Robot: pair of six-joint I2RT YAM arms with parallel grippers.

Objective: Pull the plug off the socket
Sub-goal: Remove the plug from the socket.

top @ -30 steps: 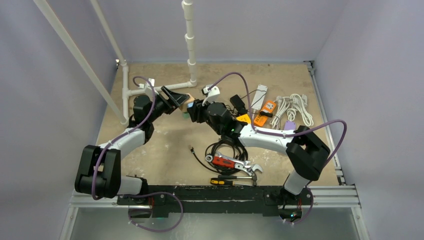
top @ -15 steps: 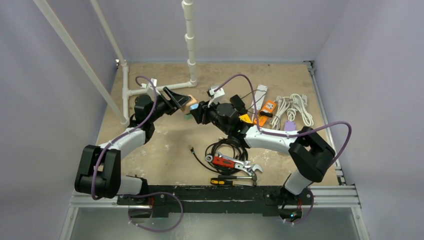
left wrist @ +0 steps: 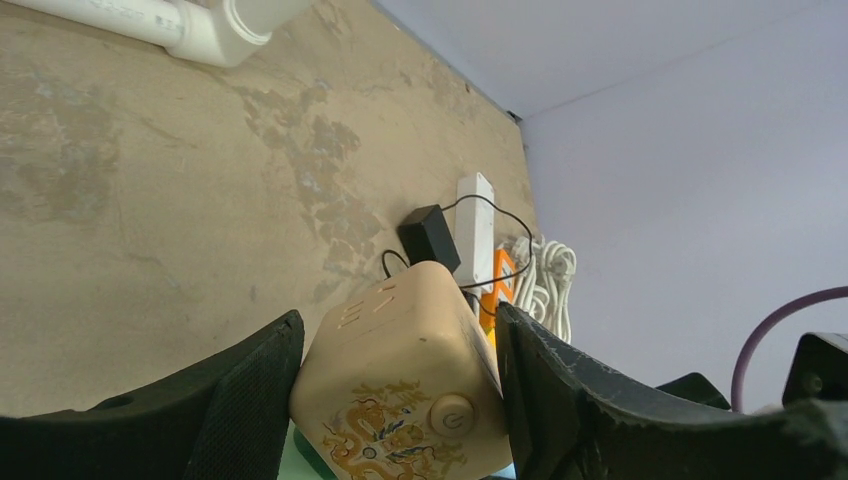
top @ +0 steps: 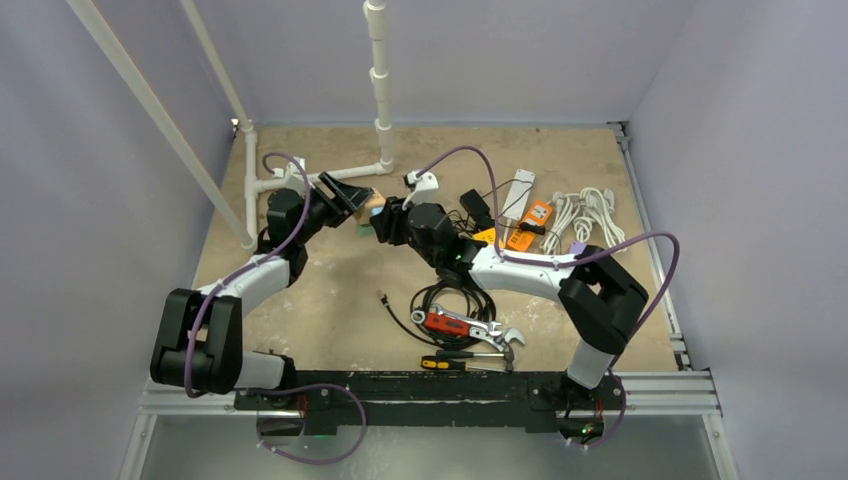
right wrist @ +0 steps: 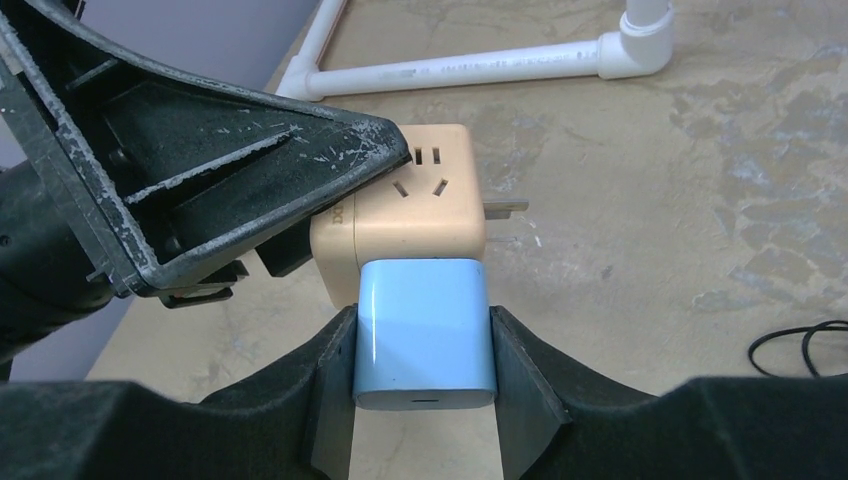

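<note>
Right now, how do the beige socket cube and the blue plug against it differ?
Colour: the socket cube is beige with gold print on one face; the blue plug is plain.
Size: the socket cube is wider than the blue plug.
Hold: the left pincer clamps the socket cube, while the right pincer clamps the blue plug.
Both are rounded blocks, seated face to face.
</note>
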